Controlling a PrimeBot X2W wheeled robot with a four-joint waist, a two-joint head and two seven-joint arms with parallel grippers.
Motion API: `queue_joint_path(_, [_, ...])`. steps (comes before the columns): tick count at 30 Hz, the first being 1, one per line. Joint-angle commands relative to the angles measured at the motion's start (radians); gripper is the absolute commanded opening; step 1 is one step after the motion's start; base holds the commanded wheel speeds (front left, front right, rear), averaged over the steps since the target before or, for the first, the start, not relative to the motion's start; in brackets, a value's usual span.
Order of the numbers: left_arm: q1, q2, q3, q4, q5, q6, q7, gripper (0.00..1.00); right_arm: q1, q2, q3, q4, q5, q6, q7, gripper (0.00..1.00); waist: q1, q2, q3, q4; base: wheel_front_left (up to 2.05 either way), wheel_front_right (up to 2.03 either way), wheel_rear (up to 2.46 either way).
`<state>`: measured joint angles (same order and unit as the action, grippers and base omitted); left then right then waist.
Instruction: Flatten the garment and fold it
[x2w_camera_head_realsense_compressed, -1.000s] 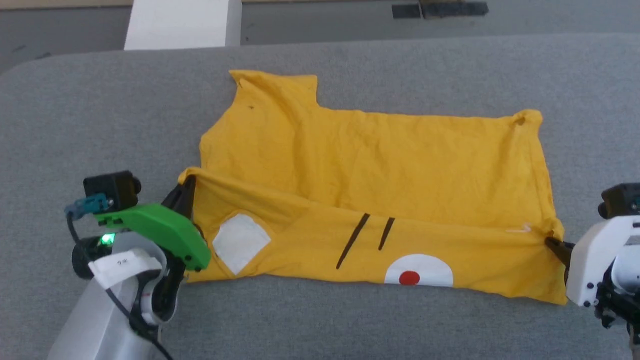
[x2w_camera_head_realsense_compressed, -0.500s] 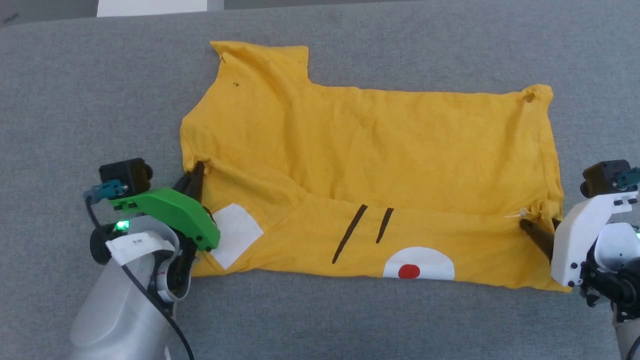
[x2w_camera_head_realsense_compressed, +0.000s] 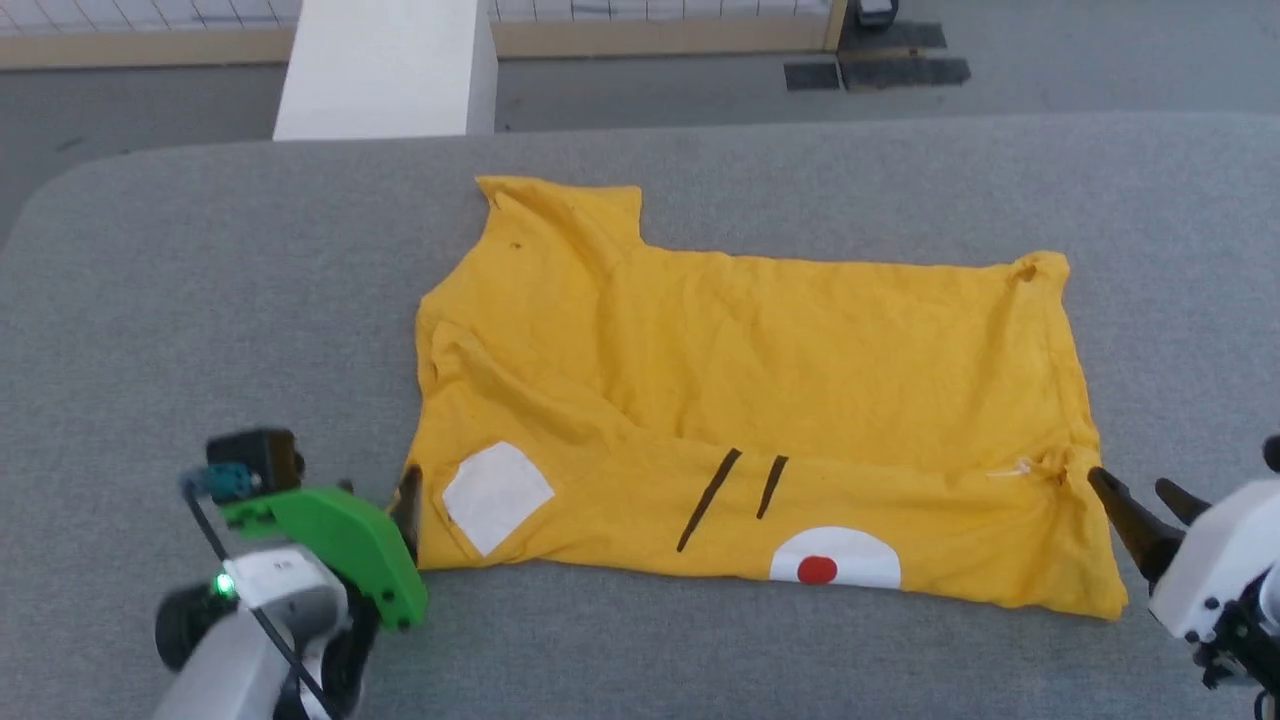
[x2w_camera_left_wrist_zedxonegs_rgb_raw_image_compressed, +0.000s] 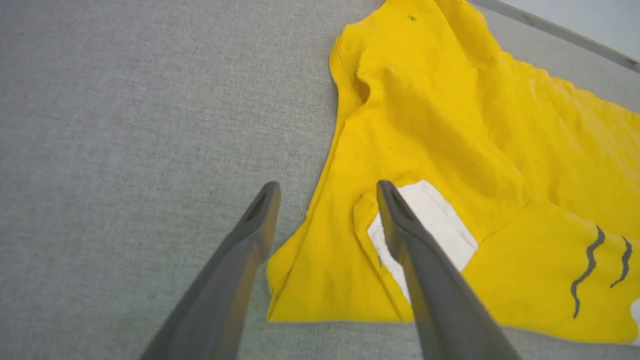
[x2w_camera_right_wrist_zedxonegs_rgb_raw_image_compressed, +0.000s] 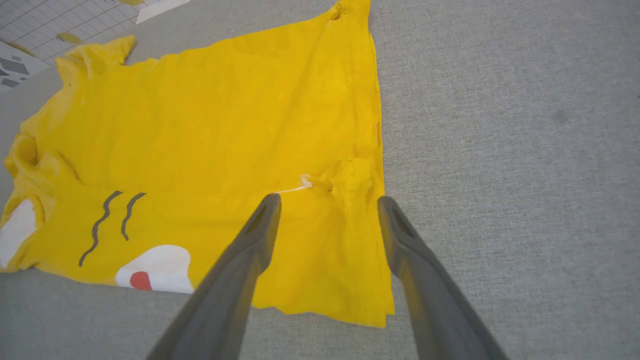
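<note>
The garment (x2w_camera_head_realsense_compressed: 750, 340) is a yellow T-shirt lying flat on the grey table, with its near strip folded over. That strip shows a white patch (x2w_camera_head_realsense_compressed: 495, 495), two black stripes and a white oval with a red dot (x2w_camera_head_realsense_compressed: 817, 569). My left gripper (x2w_camera_head_realsense_compressed: 408, 495) is open at the garment's left edge. In the left wrist view the left gripper (x2w_camera_left_wrist_zedxonegs_rgb_raw_image_compressed: 327, 187) straddles that edge of the garment (x2w_camera_left_wrist_zedxonegs_rgb_raw_image_compressed: 450, 125) without holding it. My right gripper (x2w_camera_head_realsense_compressed: 1130, 481) is open just off the right edge. The right wrist view has the right gripper (x2w_camera_right_wrist_zedxonegs_rgb_raw_image_compressed: 328, 199) above the corner of the garment (x2w_camera_right_wrist_zedxonegs_rgb_raw_image_compressed: 225, 115).
The padded grey table (x2w_camera_head_realsense_compressed: 200, 300) has a rounded far-left corner. Behind it stand a white block (x2w_camera_head_realsense_compressed: 385, 70) and a dark mat (x2w_camera_head_realsense_compressed: 870, 70) on the floor. Bare grey surface surrounds the shirt.
Both grippers have opened and let go of the folded edge, and the right one has risen while the left one has moved lower. The fold now lies on the shirt. The head camera has also shifted.
</note>
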<state>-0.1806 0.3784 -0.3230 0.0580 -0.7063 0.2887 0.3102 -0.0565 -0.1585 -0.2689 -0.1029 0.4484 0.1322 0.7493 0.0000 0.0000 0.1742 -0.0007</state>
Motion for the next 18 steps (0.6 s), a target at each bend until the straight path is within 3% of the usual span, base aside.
queue_joint_path(1, [0.026,0.009,-0.007,-0.019,-0.007,0.021,0.038,1.0,0.019,0.013,-0.013,-0.029,-0.005,-0.002,0.005,1.0,0.0,0.0,-0.026,0.009,0.0,0.0,0.0])
queue_joint_path(6, [0.057,0.025,-0.023,-0.033,-0.016,0.06,0.12,1.0,0.052,0.048,-0.044,-0.108,-0.013,-0.002,0.025,1.0,0.0,0.0,-0.016,-0.002,0.0,0.0,0.0])
queue_joint_path(15, [0.007,0.014,-0.055,0.113,-0.04,0.035,0.19,1.0,0.059,0.078,-0.056,-0.148,-0.017,-0.002,0.04,1.0,0.0,0.0,0.025,-0.045,0.0,0.0,0.0])
queue_joint_path(16, [0.007,0.009,-0.052,0.12,-0.049,0.035,0.193,0.55,0.059,0.079,-0.053,-0.148,-0.018,-0.002,0.041,1.0,0.0,0.0,0.028,-0.049,0.0,0.0,0.0])
queue_joint_path(17, [0.008,0.004,-0.048,0.125,-0.058,0.034,0.194,0.0,0.059,0.08,-0.052,-0.147,-0.021,-0.002,0.042,1.0,0.0,0.0,0.029,-0.054,0.0,0.0,0.0])
queue_joint_path(18, [0.01,0.002,-0.046,0.125,-0.063,0.033,0.194,0.0,0.062,0.077,-0.05,-0.147,-0.028,-0.002,0.044,1.0,0.0,0.0,0.029,-0.056,0.0,0.0,0.0])
